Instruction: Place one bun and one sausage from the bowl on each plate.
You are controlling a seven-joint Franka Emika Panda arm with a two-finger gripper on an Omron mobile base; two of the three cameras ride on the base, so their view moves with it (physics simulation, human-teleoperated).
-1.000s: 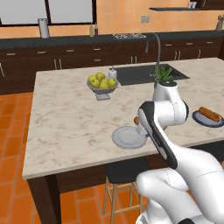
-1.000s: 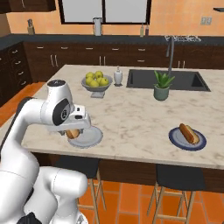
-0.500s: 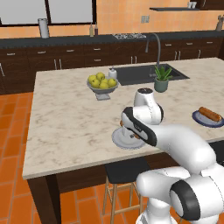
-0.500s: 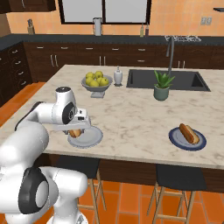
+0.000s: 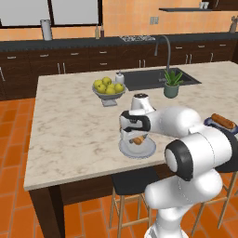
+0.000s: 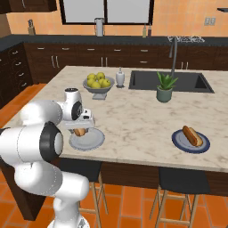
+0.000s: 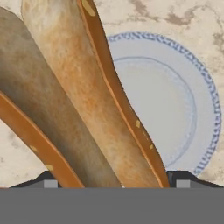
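Swinging down from where it stood a second ago, the arm now has its gripper (image 5: pixel 136 138) low over the near plate (image 5: pixel 137 148), the bun (image 5: pixel 137 140) hanging just above the plate's surface. Jaws are spread wide and clamped on that bun, and from the hand camera the bun (image 7: pixel 74 100) is right up against the lens, a split tan roll with darker brown edges running from 11 o'clock down to 6 o'clock, the plate (image 7: pixel 175 105) showing pale with a blue patterned rim out at 3 o'clock.

Over on the right base camera, the gripper (image 6: pixel 81 129) sits above the near plate (image 6: pixel 87 140) at the island's front edge, and the bun (image 6: pixel 79 132) shows as a small brown lump under the hand. Whether it touches the plate yet, I cannot tell.

Across at 3 o'clock along the counter (image 6: pixel 133 120), the second plate (image 6: pixel 191 141) carries a bun with a sausage (image 6: pixel 192 136) lying in it. Back at 12 o'clock from the near plate stands the fruit bowl (image 6: pixel 98 84), with the potted plant (image 6: pixel 164 87) beside the sink (image 6: pixel 169 82).
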